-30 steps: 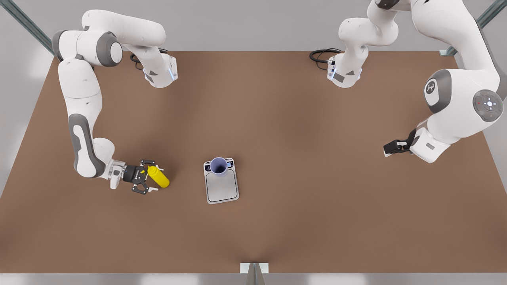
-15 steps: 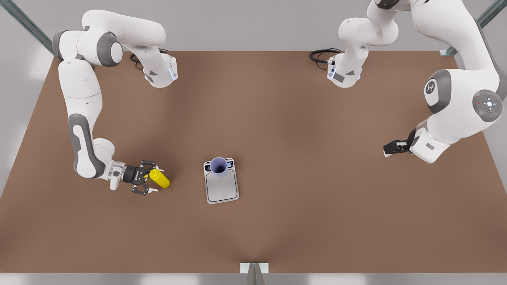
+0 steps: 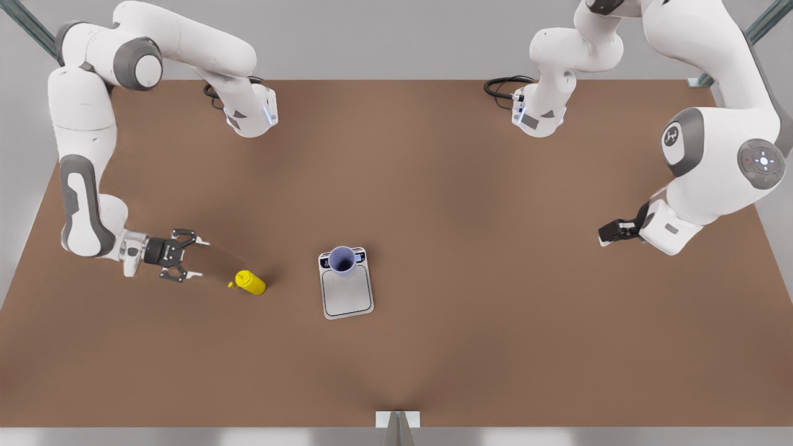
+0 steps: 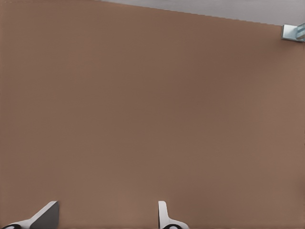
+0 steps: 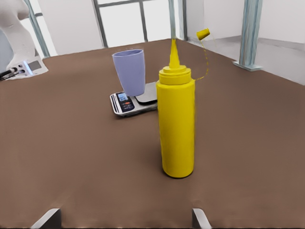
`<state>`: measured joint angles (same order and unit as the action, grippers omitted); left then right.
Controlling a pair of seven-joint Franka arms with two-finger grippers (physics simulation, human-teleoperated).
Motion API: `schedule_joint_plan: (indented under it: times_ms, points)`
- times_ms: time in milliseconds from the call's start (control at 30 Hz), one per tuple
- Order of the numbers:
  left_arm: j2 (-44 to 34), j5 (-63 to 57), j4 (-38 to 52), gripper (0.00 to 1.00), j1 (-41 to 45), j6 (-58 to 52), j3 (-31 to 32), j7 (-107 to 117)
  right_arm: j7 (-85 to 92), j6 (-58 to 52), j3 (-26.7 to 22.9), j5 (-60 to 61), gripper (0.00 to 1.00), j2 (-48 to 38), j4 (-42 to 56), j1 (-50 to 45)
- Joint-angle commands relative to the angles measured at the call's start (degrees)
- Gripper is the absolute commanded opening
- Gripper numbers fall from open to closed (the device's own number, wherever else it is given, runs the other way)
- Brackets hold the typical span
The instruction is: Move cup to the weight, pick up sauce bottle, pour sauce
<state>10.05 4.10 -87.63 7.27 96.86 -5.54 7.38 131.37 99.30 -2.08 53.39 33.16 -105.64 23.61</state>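
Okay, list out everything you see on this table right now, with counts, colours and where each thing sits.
sauce bottle: one, yellow, upright on the table, untouched, toward the front view's left
cup: one, pale lavender, standing on the scale's display end
kitchen scale: one, silver-grey, mid-table
table: one, brown
cables: two, black, at the arm bases
right tool: open, empty, apart from the bottle, at the front view's left
left tool: open, empty, waiting at the front view's right
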Motion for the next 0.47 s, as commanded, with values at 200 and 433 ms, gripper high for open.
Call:
schedule_joint_plan:
  times_ms: [200, 433]
  points:
    - [0.0, -0.1, 0.0, 1.0, 0.5, -0.1, 0.0, 0.7, -79.0, -10.1, -5.6, -35.0, 1.0, -12.2, 22.9, -19.0]
    - [0.1, -0.1, 0.0, 1.0, 0.5, 0.0, 0.0, 0.8, -117.9, -6.1, -10.0, -44.1, 1.0, -27.4, 17.8, -26.0]
